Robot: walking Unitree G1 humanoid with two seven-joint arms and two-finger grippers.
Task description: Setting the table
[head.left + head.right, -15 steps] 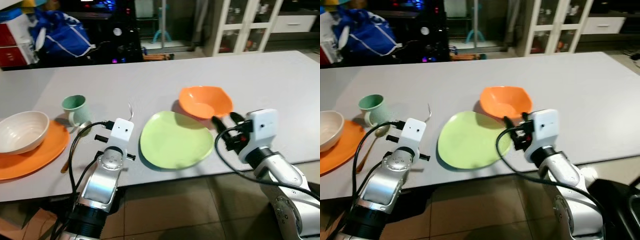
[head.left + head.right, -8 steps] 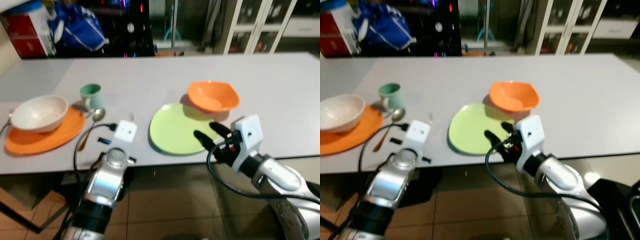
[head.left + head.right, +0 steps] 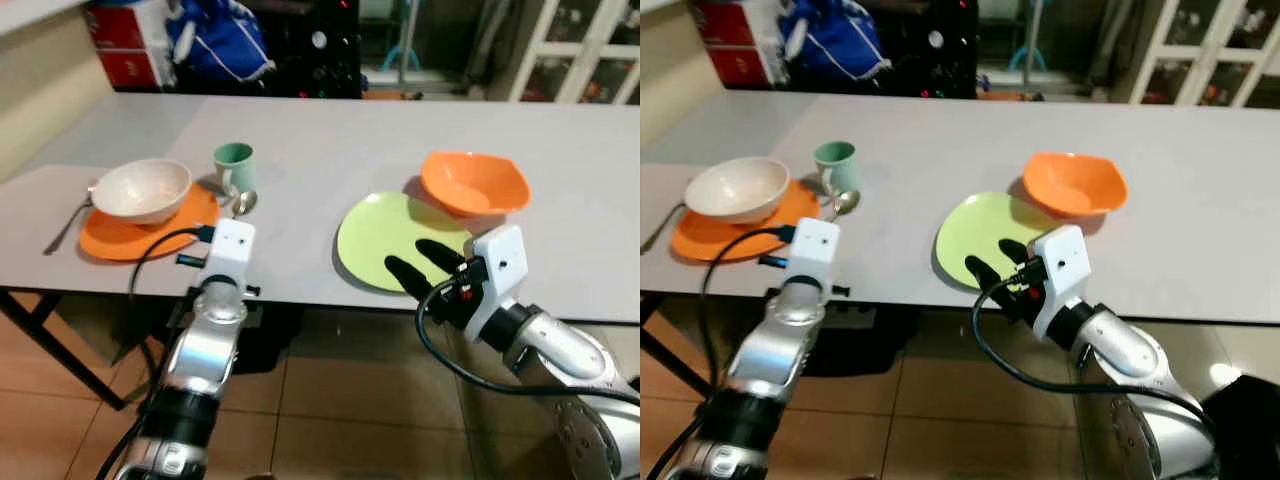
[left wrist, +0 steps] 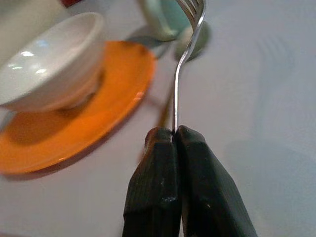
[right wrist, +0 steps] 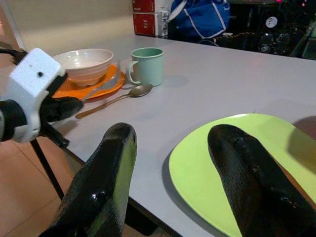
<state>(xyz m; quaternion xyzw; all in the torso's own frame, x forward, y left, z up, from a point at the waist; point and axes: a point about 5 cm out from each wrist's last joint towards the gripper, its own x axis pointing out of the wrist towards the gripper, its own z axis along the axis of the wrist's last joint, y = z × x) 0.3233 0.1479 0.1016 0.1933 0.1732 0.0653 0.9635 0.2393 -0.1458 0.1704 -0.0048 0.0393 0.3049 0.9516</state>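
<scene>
My left gripper (image 4: 174, 132) is shut on the handle of a silver fork (image 4: 187, 44), tines pointing toward the green mug (image 3: 233, 165) and the spoon (image 3: 243, 203). It hovers near the table's front edge, just right of the orange plate (image 3: 105, 240) that carries a white bowl (image 3: 140, 188). My right gripper (image 3: 420, 262) is open, its fingers (image 5: 111, 163) spread over the near rim of the lime green plate (image 3: 385, 235). An orange bowl (image 3: 474, 182) sits behind that plate. Another fork (image 3: 68, 225) lies left of the orange plate.
The grey table (image 3: 320, 150) stretches far back and to the right. A tiled floor (image 3: 330, 400) lies under its front edge. Red boxes (image 3: 130, 45) and a blue bag (image 3: 220, 40) stand behind the table at the left.
The whole view has shifted back and to the left. My right gripper has drawn back from the orange bowl to the green plate's near rim. My left gripper now sits closer to the orange plate.
</scene>
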